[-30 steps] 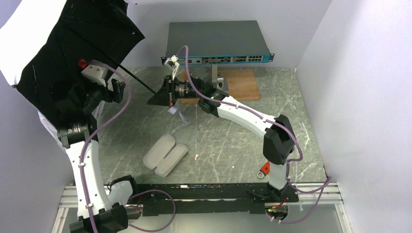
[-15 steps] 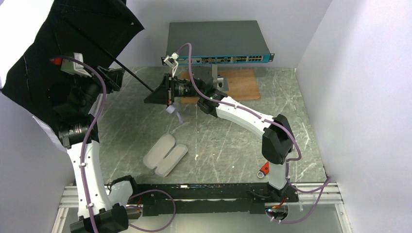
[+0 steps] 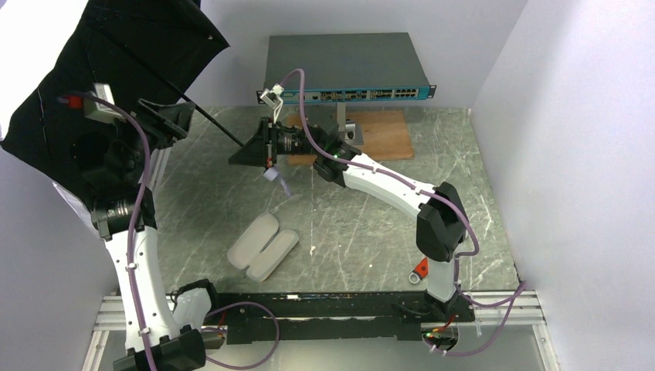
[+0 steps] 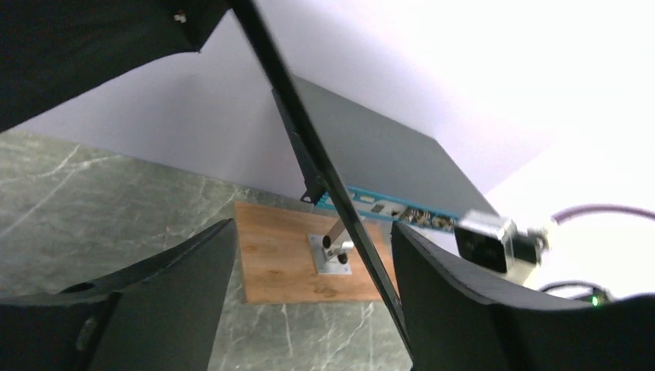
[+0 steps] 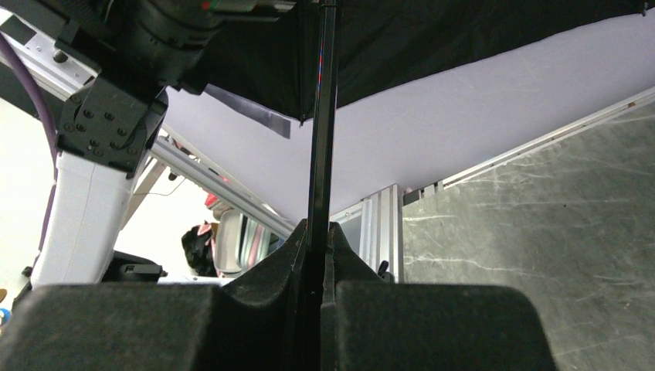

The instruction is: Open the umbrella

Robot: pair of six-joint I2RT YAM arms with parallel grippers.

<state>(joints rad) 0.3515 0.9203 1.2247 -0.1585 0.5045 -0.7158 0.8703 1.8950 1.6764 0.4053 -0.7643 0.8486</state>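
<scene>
The umbrella's canopy [image 3: 116,54] is spread open at the far left, black inside with a white outer edge. Its thin black shaft [image 3: 216,127] slants down to my right gripper [image 3: 247,153], which is shut on the shaft's lower end; a pale strap [image 3: 276,179] hangs below it. In the right wrist view the shaft [image 5: 320,139] rises from the closed gripper [image 5: 317,232] to the canopy [image 5: 463,39]. My left gripper [image 3: 178,117] is open near the canopy. In the left wrist view the shaft [image 4: 309,154] passes between the fingers of the left gripper [image 4: 313,232], close to the right finger [image 4: 463,309].
A cream clamshell case [image 3: 263,246] lies open on the marble table. A grey network switch [image 3: 344,66] stands at the back, with a wooden board and metal bracket [image 3: 378,131] before it. A small red thing [image 3: 419,269] lies by the right arm's base. White walls close both sides.
My left wrist has risen. The canopy has shifted slightly up and left. The right gripper has barely moved, still gripping the shaft.
</scene>
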